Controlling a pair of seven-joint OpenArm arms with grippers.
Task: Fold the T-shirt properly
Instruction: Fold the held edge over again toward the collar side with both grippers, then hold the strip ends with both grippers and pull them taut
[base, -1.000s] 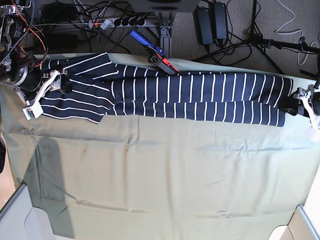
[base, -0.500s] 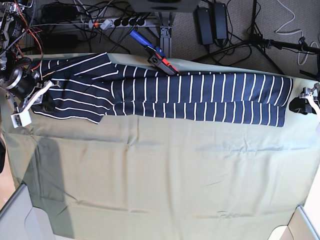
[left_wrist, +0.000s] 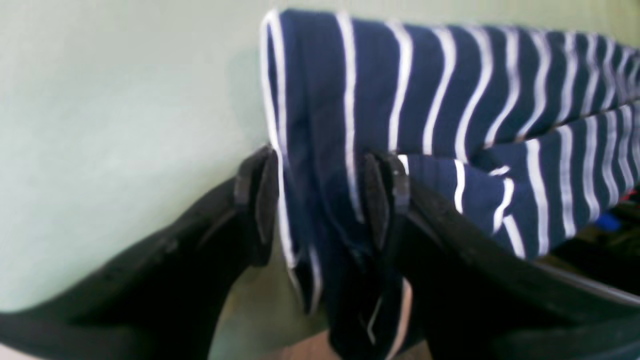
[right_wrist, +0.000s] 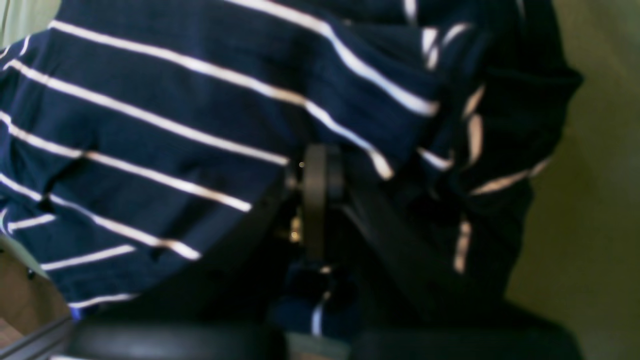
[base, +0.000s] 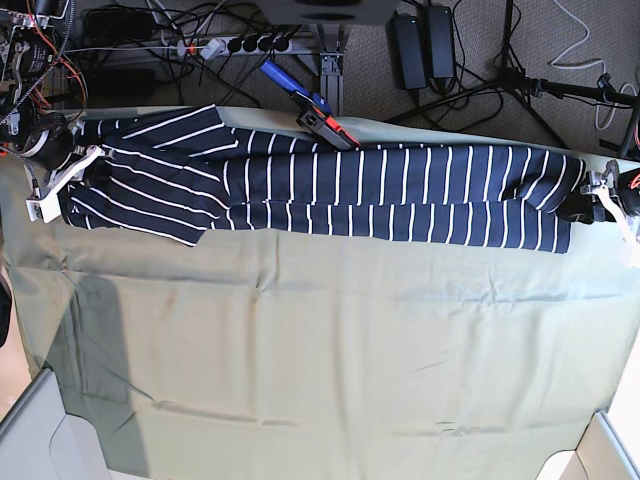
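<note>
The T-shirt (base: 380, 190), dark navy with thin white stripes, lies folded into a long band across the far part of the table. At the base view's left end, my right gripper (base: 75, 170) is shut on the sleeve end. In the right wrist view its fingers (right_wrist: 320, 200) are pressed together, with shirt fabric (right_wrist: 150, 125) draped over and around them. At the right end, my left gripper (base: 595, 195) stands open. The left wrist view shows its fingers (left_wrist: 320, 200) apart, with the shirt's hem edge (left_wrist: 450, 100) hanging between them.
A pale green cloth (base: 320, 350) covers the table. A blue and red tool (base: 310, 105) rests at the back edge, touching the shirt. Behind it are cables and a power strip (base: 240, 45) on the floor. Grey corner panels (base: 30, 430) stand at the near corners.
My right gripper has gone from open to shut at the shirt's left end, and that end has shifted a little. My left gripper drew back, then returned over the right end.
</note>
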